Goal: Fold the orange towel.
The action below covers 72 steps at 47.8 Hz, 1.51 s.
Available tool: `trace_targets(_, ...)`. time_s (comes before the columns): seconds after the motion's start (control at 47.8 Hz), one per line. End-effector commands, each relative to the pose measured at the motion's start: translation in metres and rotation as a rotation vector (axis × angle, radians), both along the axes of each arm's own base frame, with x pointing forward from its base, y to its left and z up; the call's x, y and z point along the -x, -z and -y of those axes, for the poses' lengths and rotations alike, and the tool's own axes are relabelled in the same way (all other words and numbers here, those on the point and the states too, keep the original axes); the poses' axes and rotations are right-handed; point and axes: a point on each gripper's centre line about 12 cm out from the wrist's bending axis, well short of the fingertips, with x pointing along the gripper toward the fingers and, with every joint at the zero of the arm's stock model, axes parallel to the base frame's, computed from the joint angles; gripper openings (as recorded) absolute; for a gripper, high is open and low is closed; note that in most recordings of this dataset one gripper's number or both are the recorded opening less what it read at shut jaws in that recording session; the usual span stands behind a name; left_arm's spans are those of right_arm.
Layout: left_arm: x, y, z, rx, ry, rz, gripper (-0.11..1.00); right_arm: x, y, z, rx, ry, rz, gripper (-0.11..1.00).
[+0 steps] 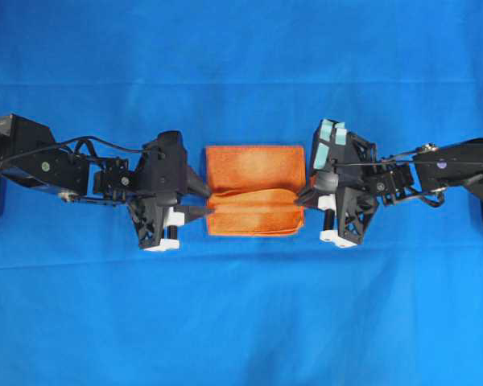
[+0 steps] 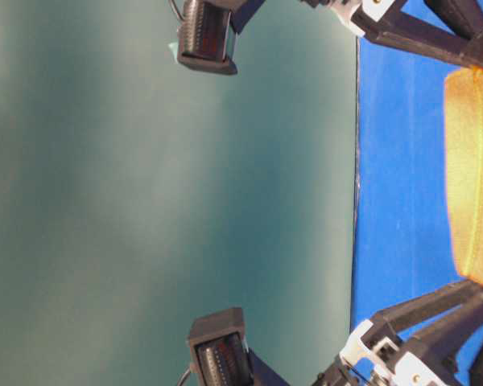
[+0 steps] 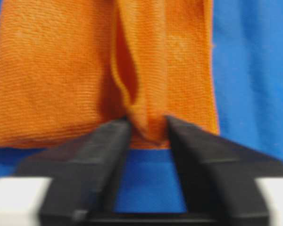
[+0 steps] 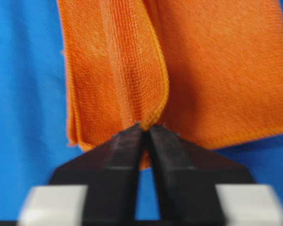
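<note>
The orange towel (image 1: 253, 189) lies in the middle of the blue cloth, with its near part folded over and a raised ridge running across it between the grippers. My left gripper (image 1: 211, 211) is at the towel's left edge and my right gripper (image 1: 300, 198) at its right edge. In the left wrist view the left gripper (image 3: 148, 128) pinches a bunched fold of the towel (image 3: 56, 70). In the right wrist view the right gripper (image 4: 145, 128) is shut tight on the towel's stitched edge (image 4: 162, 94). The towel also shows in the table-level view (image 2: 471, 177).
The large blue cloth (image 1: 241, 322) covers the whole table around the towel. Both arms reach in from the sides, the left arm (image 1: 56, 169) and the right arm (image 1: 451, 169). Nothing else lies on the cloth.
</note>
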Motion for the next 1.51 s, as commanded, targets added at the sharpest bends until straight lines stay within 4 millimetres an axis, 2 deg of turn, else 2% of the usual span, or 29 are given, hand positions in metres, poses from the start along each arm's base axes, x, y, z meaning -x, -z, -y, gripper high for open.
trace_targets(0.0, -0.007, -0.011, 0.002, 0.002, 0.004, 0.041, 0.47, -0.009, -0.010, -0.005, -0.007, -0.013, 0.042, 0.31)
trace_targets(0.084, -0.007, -0.014, 0.002, 0.000, 0.005, 0.044, 0.69, -0.011, -0.014, -0.008, -0.006, -0.021, 0.050, 0.56)
trace_targets(0.146, -0.006, -0.021, 0.002, -0.007, 0.011, 0.057, 0.74, -0.012, -0.019, -0.010, -0.003, -0.025, 0.061, 0.66)
trace_targets(0.251, -0.003, -0.040, 0.002, -0.008, 0.013, 0.080, 0.70, -0.010, -0.036, -0.011, 0.008, -0.030, 0.089, 0.62)
trace_targets(0.377, 0.008, -0.071, 0.002, -0.007, 0.016, 0.106, 0.69, 0.000, -0.067, -0.011, 0.033, -0.028, 0.133, 0.61)
trace_targets(0.544, 0.028, -0.106, 0.002, -0.004, 0.019, 0.148, 0.69, 0.020, -0.107, -0.009, 0.059, -0.018, 0.198, 0.61)
trace_targets(0.69, 0.055, -0.125, 0.003, -0.001, 0.027, 0.203, 0.69, 0.043, -0.125, -0.005, 0.078, -0.007, 0.234, 0.61)
trace_targets(0.837, 0.087, -0.131, 0.001, 0.002, 0.026, 0.253, 0.69, 0.073, -0.137, -0.002, 0.092, -0.002, 0.287, 0.61)
trace_targets(1.004, 0.127, -0.139, -0.001, 0.007, 0.026, 0.345, 0.69, 0.108, -0.139, 0.001, 0.106, -0.006, 0.355, 0.61)
trace_targets(1.151, 0.157, -0.132, -0.003, 0.008, 0.025, 0.399, 0.69, 0.136, -0.125, 0.003, 0.112, -0.012, 0.387, 0.61)
trace_targets(1.36, 0.183, -0.120, -0.004, 0.010, 0.026, 0.445, 0.69, 0.156, -0.102, 0.002, 0.096, -0.028, 0.423, 0.61)
trace_targets(1.485, 0.195, -0.111, -0.005, 0.010, 0.024, 0.462, 0.69, 0.161, -0.088, 0.004, 0.091, -0.024, 0.416, 0.61)
